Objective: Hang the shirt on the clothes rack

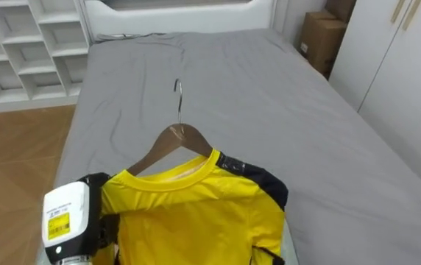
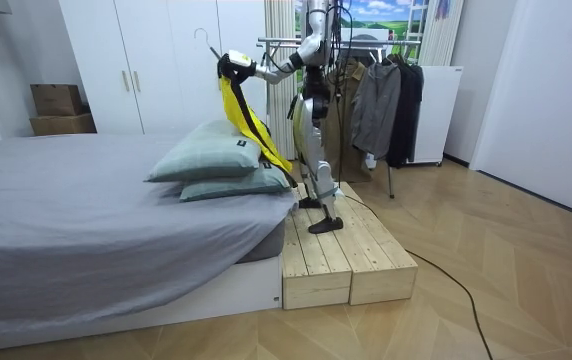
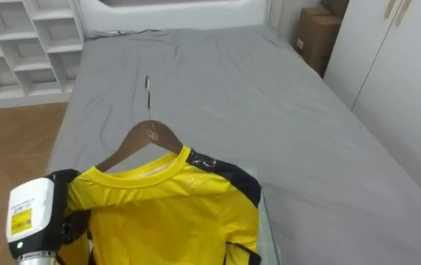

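lowest in the left eye view, the left hand (image 1: 93,182) comes in from the lower left, its dark fingers tucked against the shoulder of the yellow shirt (image 1: 196,213). they are mostly hidden behind the cloth, so i cannot tell whether they are clenched on it or on the hanger.

the shirt has dark shoulder panels and hangs on a wooden hanger (image 1: 172,140). the hanger's bare left arm slopes down toward the hand, and its metal hook (image 1: 179,92) points up and away from the robot. in the room view the shirt is held up by its top, and its lower part hangs down against the edge of two stacked pillows (image 2: 206,155) at the foot of the bed (image 1: 269,110).

the robot stands upright on a low wooden platform (image 2: 336,250) set against the end of the bed, facing along it. behind the robot is a clothes rack (image 2: 366,45) with dark garments.

past the shirt the grey sheet runs to a white headboard (image 1: 174,11). white shelves (image 1: 26,51) stand at far left, and a cardboard box (image 1: 321,37) sits beside a white wardrobe (image 1: 394,66) at right.
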Available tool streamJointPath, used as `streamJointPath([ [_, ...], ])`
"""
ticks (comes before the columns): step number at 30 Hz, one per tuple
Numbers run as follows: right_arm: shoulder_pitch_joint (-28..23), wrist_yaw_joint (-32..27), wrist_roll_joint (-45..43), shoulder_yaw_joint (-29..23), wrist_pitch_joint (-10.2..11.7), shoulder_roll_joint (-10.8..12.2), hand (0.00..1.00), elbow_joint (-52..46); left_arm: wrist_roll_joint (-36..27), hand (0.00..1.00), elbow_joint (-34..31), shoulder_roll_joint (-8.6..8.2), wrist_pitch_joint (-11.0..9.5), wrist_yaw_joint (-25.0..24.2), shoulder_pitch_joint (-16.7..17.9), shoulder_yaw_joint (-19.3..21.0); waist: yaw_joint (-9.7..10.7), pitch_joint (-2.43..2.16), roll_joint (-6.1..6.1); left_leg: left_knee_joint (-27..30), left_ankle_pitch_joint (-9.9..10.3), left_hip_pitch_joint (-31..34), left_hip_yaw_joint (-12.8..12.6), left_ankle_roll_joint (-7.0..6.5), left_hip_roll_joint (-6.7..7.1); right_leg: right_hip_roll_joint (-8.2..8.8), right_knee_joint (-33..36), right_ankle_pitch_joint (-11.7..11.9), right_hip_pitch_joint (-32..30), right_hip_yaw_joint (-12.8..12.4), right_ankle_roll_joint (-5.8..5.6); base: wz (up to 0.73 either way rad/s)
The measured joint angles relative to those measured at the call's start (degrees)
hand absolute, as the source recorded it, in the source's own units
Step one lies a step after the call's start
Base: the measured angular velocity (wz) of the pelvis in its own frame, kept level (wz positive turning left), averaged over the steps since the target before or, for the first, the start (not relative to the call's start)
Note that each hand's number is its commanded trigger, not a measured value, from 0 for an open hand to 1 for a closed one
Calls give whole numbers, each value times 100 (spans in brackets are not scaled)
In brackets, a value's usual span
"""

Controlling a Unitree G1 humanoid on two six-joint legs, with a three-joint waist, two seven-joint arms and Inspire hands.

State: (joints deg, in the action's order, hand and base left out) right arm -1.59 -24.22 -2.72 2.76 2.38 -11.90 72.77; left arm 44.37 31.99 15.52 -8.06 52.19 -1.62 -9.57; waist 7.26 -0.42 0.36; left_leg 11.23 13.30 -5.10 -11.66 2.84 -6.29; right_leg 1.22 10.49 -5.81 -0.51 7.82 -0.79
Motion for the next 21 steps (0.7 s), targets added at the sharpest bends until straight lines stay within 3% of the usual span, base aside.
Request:
streamJointPath([
  [9, -28, -135, 5, 64, 21, 0, 0, -171, -3, 100, -129, 2, 9, 12, 46, 0, -136, 17, -5, -35, 0, -37, 23, 0, 5, -5, -80, -4, 58, 20, -3, 0],
  [21, -184, -148, -12, 59, 86, 0, 0, -159, 2, 100, -200, 1, -35, 343, 45, 39, -120, 43, 72, -80, 1, -51, 76, 2, 13, -6, -84, -40, 66, 37, -18, 1],
])
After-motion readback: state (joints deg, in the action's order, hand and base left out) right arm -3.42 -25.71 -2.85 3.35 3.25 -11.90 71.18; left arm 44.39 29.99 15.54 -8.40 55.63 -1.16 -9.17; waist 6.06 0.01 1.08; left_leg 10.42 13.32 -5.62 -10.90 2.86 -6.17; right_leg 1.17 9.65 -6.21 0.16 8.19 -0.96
